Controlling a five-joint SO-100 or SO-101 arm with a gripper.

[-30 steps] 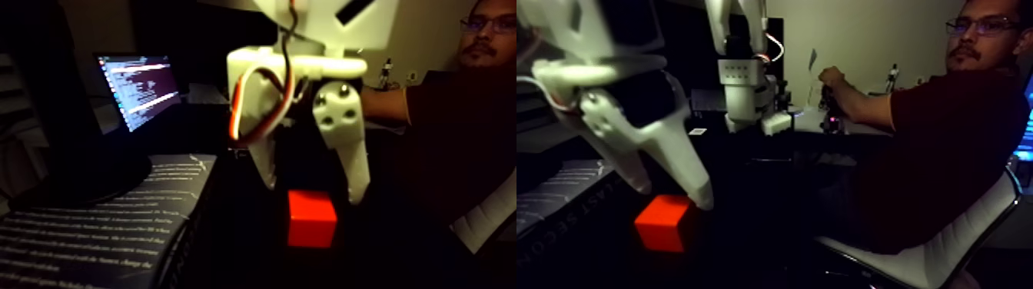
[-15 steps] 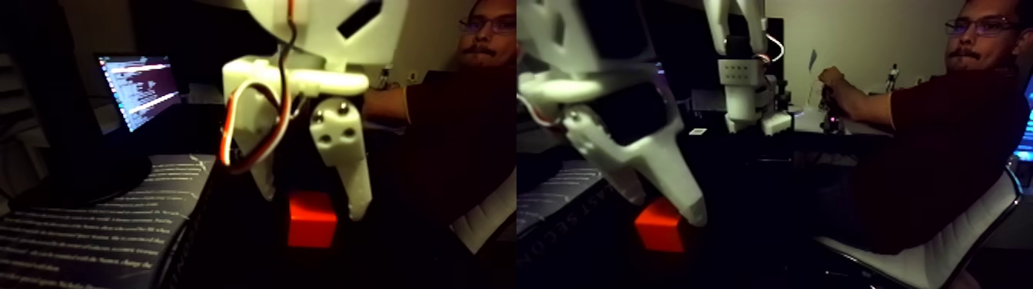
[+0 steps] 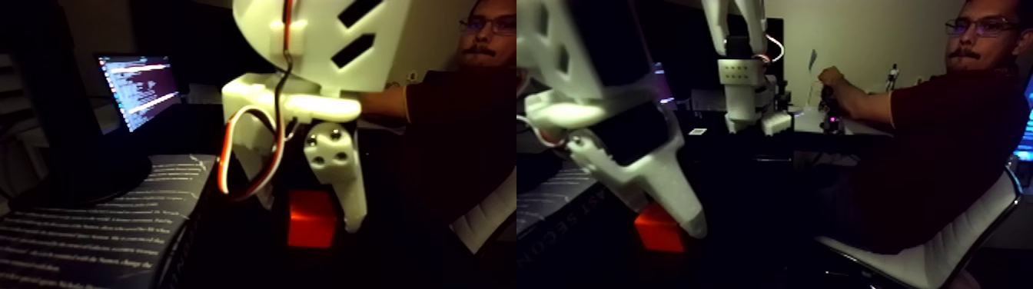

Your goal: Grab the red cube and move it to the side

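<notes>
Red cube (image 3: 311, 219): you see matte, sharp-edged faces on the dark worktop (image 3: 400, 261), the top partly hidden.
End effector (image 3: 309, 211): smooth white plastic, parted wide, one finger either side of the cube; contact unclear.
Left finger: partly behind the wire.

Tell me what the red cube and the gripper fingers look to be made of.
Red cube: probably plastic or painted wood; flat, matte red faces with no glare and crisp edges. Gripper fingers: likely moulded or printed white plastic; uniform dull white, rounded shapes, screw holes.

The red cube (image 3: 311, 223) sits half-hidden behind the gripper (image 3: 307, 211) — blurred finger (image 3: 676, 196).
</notes>
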